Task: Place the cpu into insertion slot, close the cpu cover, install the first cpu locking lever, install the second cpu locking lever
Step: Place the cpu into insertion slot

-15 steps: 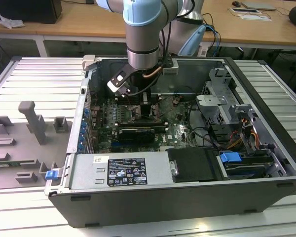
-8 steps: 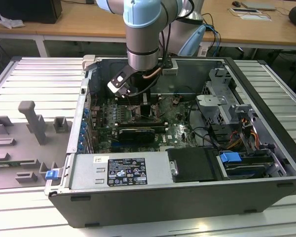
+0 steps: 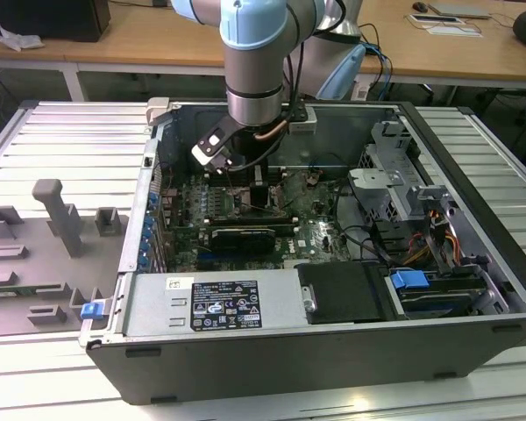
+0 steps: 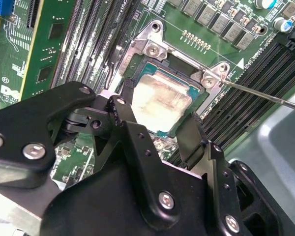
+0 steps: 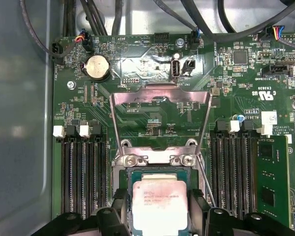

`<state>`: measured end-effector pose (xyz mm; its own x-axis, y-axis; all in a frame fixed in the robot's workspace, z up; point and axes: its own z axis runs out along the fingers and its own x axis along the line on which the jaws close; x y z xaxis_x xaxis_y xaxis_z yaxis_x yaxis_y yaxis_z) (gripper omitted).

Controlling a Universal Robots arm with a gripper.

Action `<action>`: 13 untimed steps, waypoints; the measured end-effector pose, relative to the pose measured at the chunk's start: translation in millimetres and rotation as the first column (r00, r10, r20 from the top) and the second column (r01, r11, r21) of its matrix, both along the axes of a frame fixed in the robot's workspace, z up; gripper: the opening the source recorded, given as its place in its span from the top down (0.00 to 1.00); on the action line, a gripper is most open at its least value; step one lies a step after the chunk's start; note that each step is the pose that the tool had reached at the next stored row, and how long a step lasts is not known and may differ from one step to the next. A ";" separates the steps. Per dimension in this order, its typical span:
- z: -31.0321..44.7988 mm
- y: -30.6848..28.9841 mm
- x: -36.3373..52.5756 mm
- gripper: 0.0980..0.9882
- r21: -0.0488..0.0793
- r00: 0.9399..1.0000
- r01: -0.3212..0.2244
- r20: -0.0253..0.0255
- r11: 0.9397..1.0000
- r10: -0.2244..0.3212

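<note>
Computer case point(image 3: 272, 373) on ribbed table point(image 3: 66, 140)

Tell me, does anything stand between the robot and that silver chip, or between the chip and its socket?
Nothing visible does. The cpu already lies in the insertion slot, and the gripper sits directly over it. The cpu cover is swung open away from the slot, so it does not lie across the chip.

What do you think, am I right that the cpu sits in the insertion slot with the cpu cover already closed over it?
Not quite. The cpu does sit in the insertion slot, but the cpu cover is not closed: the first wrist view shows it swung open, clear of the cpu.
</note>
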<state>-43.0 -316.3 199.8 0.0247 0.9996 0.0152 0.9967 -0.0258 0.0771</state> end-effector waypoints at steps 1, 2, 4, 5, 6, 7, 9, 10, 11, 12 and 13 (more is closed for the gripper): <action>0.0 0.0 0.0 0.42 0.000 1.000 0.000 0.000 1.000 0.000; 0.0 0.0 0.1 0.42 0.000 1.000 0.000 0.000 1.000 0.000; 3.0 0.0 0.0 0.42 0.000 1.000 0.000 0.000 1.000 0.000; 5.3 0.0 0.0 0.42 0.000 1.000 0.000 0.000 1.000 0.000; 8.1 0.0 0.0 0.42 0.000 1.000 0.000 0.000 1.000 0.000; 9.9 0.0 0.0 0.42 0.000 1.000 0.000 0.000 1.000 0.000; 14.0 0.0 0.0 0.42 0.000 1.000 0.000 0.000 1.000 0.000; 16.4 0.0 0.0 0.51 0.000 1.000 0.000 0.000 1.000 0.000; 17.2 0.0 0.0 0.59 0.000 1.000 0.000 0.000 1.000 0.000; 18.0 0.0 0.0 0.65 0.000 1.000 0.000 0.000 1.000 0.000; 18.8 0.0 0.1 0.79 -0.001 1.000 0.000 0.000 1.000 0.000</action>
